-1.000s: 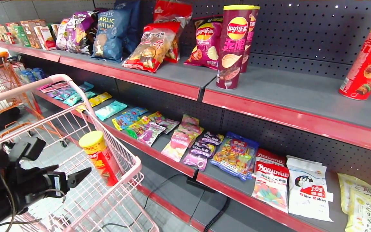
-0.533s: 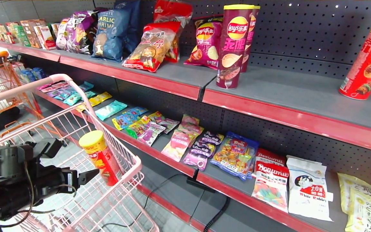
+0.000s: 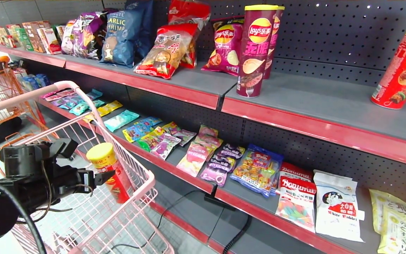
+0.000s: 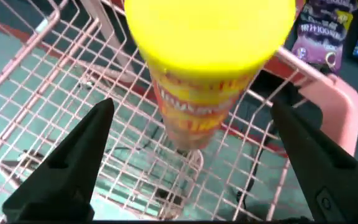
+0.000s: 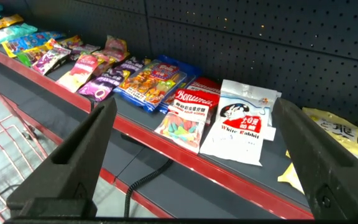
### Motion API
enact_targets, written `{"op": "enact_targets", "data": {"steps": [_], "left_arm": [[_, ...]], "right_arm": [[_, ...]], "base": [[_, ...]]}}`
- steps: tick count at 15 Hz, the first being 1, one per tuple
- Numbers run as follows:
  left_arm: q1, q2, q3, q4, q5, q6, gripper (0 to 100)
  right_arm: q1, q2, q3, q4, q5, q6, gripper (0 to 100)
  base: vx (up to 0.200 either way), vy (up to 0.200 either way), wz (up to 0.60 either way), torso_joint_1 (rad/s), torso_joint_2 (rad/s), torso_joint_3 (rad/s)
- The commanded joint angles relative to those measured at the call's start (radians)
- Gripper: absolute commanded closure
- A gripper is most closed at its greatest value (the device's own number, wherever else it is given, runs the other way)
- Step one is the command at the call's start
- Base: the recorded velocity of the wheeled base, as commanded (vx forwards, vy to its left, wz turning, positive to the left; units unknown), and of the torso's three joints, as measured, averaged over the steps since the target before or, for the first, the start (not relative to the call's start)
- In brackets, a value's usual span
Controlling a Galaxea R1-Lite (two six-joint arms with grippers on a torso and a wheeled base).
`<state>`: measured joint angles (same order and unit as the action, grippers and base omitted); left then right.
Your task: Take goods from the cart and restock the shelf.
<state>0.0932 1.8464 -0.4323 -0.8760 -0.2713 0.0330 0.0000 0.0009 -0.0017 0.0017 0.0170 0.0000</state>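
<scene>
Left gripper [image 4: 188, 118], jaws spread wide, lines up on the yellow-lidded red chip can [image 3: 118, 187] leaning in the pink cart's [image 3: 149, 178] far right corner. A finger could snag wire and topple it. Right gripper [image 5: 191, 115] gapes empty near the candy shelf [image 5: 142, 134].

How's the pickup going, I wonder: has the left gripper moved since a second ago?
Yes: the left gripper has lowered and closed in on the can standing in the pink cart.
</scene>
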Motion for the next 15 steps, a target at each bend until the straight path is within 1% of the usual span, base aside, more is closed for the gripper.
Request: {"op": "enact_targets", "data": {"steps": [1,3,4,6,7,8,10,11,12,15], "left_arm": [[-0.001,0.073,-0.045,-0.028,0.000,0.001,0],[-0.007,0.108,-0.057,-0.071,-0.002,0.001,0],[-0.016,0.145,-0.063,-0.124,-0.019,0.001,0],[-0.026,0.183,-0.071,-0.161,-0.023,0.004,0],[-0.030,0.223,-0.078,-0.196,-0.023,0.038,0],[-0.030,0.246,-0.083,-0.219,-0.025,0.059,0],[-0.030,0.303,-0.100,-0.287,-0.025,0.065,0],[-0.030,0.329,-0.105,-0.324,-0.020,0.065,100],[-0.032,0.340,-0.101,-0.363,-0.020,0.065,100],[-0.043,0.290,-0.092,-0.356,-0.020,0.064,100]], "right_arm": [[0.000,0.001,0.000,0.000,0.001,0.000,0],[0.000,0.001,0.000,0.000,0.004,0.000,0],[0.000,0.001,0.000,0.000,0.006,0.000,0],[0.000,0.001,0.000,0.000,0.004,-0.002,0],[0.000,0.001,0.000,0.000,0.006,-0.003,0],[0.000,0.001,0.000,0.000,0.006,-0.003,0],[0.000,0.001,0.000,0.000,0.006,-0.002,0],[0.000,0.001,0.000,0.000,0.006,-0.003,0],[0.000,0.001,0.000,0.000,0.006,-0.003,0],[0.000,0.001,0.000,0.000,0.006,-0.003,0]], "base": [[0.000,0.000,0.00,0.000,0.00,0.000],[0.000,0.000,0.00,0.000,0.00,0.000],[0.000,0.000,0.00,0.000,0.00,0.000],[0.000,0.000,0.00,0.000,0.00,0.000],[0.000,0.000,0.00,0.000,0.00,0.000],[0.000,0.000,0.00,0.000,0.00,0.000],[0.000,0.000,0.00,0.000,0.00,0.000],[0.000,0.000,0.00,0.000,0.00,0.000],[0.000,0.000,0.00,0.000,0.00,0.000],[0.000,0.000,0.00,0.000,0.00,0.000]]}}
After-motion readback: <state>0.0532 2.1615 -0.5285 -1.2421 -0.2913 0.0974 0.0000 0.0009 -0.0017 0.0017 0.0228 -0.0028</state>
